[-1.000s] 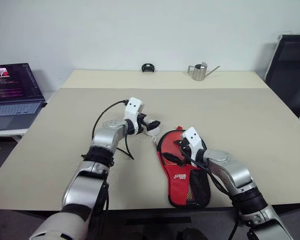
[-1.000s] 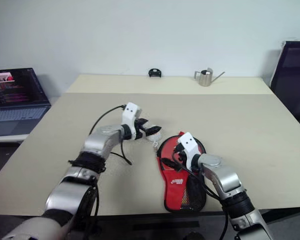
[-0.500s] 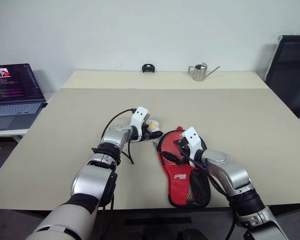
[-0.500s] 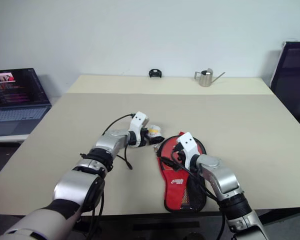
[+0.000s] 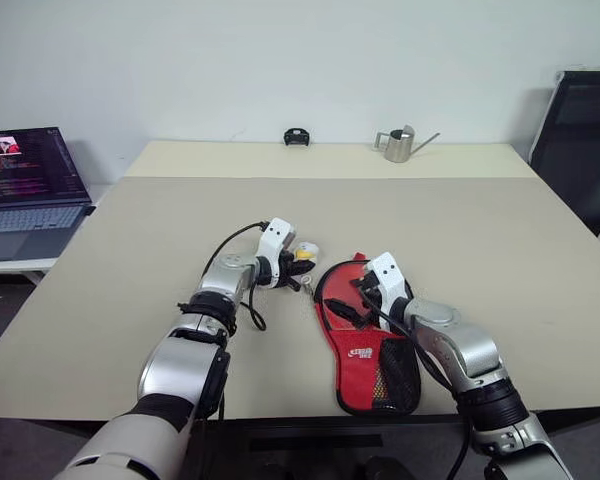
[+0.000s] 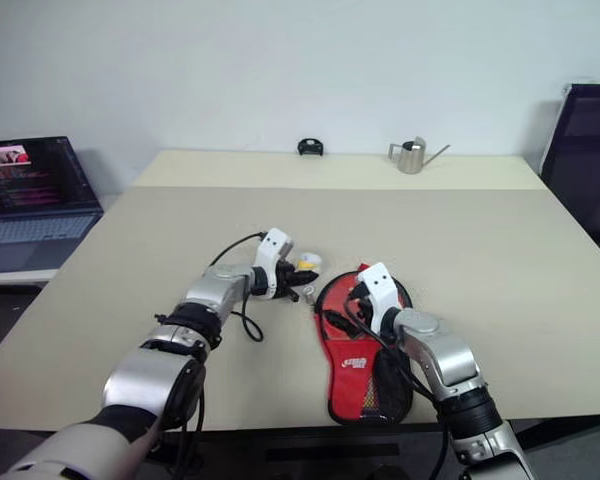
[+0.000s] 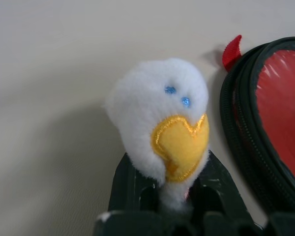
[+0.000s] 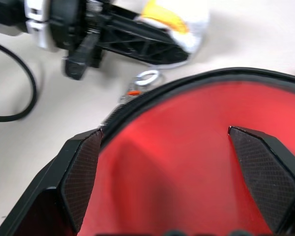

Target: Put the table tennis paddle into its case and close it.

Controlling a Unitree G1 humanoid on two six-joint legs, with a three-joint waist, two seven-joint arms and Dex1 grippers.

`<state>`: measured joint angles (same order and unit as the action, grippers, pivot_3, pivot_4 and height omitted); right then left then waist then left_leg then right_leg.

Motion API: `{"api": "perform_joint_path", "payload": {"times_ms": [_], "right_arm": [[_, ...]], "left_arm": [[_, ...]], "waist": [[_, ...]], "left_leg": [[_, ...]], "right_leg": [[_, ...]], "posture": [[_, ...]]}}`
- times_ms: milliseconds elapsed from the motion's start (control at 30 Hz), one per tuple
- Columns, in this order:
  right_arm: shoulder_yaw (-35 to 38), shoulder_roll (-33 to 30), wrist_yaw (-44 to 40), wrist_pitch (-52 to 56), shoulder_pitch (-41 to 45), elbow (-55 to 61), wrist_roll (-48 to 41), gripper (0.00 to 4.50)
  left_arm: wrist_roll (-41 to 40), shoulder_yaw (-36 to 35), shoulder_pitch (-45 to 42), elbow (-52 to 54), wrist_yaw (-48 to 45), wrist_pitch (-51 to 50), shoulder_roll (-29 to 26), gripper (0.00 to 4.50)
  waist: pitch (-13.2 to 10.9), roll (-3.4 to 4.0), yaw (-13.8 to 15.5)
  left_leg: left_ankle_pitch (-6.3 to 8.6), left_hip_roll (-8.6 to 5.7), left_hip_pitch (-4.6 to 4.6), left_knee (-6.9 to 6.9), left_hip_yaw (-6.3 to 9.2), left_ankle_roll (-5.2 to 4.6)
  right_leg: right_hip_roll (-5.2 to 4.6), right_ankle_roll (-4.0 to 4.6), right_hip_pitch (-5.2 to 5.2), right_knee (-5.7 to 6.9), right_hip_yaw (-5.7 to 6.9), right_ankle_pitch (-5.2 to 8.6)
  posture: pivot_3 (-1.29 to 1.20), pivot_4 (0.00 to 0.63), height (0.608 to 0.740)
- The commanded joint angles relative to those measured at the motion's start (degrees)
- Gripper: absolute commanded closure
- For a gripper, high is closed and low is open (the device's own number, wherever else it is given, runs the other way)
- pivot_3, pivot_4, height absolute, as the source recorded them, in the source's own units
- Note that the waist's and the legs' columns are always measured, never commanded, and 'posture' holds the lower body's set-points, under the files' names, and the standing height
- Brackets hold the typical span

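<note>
Case [image 5: 365, 335] lies beneath my wide-open right gripper [image 8: 187, 162]; my left gripper [image 7: 174, 189], just beside it, pinches a plush bird [image 7: 162, 118]

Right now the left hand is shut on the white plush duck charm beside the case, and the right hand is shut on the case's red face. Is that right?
Not quite. The left hand is indeed shut on the white plush duck charm beside the case, but the right hand is open: the right wrist view shows its two fingers spread wide over the red face, gripping nothing.
</note>
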<state>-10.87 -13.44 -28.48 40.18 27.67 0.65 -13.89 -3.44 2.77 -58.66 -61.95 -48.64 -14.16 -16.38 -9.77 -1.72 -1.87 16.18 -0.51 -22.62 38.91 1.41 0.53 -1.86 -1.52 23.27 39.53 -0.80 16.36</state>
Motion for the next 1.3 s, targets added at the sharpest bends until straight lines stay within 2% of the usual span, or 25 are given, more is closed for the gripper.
{"api": "perform_joint_path", "payload": {"times_ms": [33, 233, 667, 1033, 1300], "right_arm": [[-1.3, -1.5, 0.9, -0.7, 0.1, -3.3, 3.4, 0.00], [-4.2, -3.1, 1.2, -2.5, 0.0, -7.2, 8.3, 0.00], [-7.0, 0.3, 2.4, -0.3, -4.1, -4.4, 9.9, 0.00], [-7.3, 3.3, 5.1, 2.2, -6.9, -1.9, 10.5, 0.00], [-6.5, 4.7, 7.8, 2.6, -9.6, -1.6, 11.6, 0.00]], "left_arm": [[0.0, 0.0, 1.8, 2.8, -2.3, -1.9, -1.4, 4.21], [0.1, 0.1, 1.1, 5.5, -4.1, -2.5, -3.2, 4.21], [3.0, 1.2, -9.0, -3.6, -3.7, 2.3, 0.4, 4.21], [9.0, 2.1, -11.5, -12.7, 7.4, 9.7, 4.3, 4.21], [12.5, 2.2, -12.4, -14.9, 13.9, 12.3, 4.5, 4.21]], "waist": [[0.0, 0.01, 0.0], [0.1, -0.04, 0.0], [0.2, -0.19, 0.0], [0.3, -0.27, -0.1], [0.6, -0.36, 0.0]], "left_leg": [[0.00, 0.00, 0.01, 0.00, -0.01, 0.00], [0.00, 0.00, 0.05, 0.00, -0.03, 0.00], [0.00, -0.01, 0.13, 0.02, -0.02, 0.00], [0.00, 0.04, 0.23, 0.01, -0.05, 0.00], [0.00, 0.04, 0.32, 0.01, -0.04, 0.00]], "right_leg": [[0.00, 0.00, 0.00, 0.01, 0.00, 0.00], [0.01, 0.00, 0.00, 0.05, -0.02, 0.00], [0.01, 0.00, -0.07, 0.13, 0.00, 0.00], [0.11, 0.00, -0.08, 0.24, -0.04, 0.01], [0.11, -0.01, -0.12, 0.33, -0.03, 0.01]], "posture": [[0.00, 0.150, 0.740], [0.00, 0.150, 0.740], [0.00, 0.150, 0.740], [0.00, 0.150, 0.740], [0.00, 0.150, 0.740]]}}
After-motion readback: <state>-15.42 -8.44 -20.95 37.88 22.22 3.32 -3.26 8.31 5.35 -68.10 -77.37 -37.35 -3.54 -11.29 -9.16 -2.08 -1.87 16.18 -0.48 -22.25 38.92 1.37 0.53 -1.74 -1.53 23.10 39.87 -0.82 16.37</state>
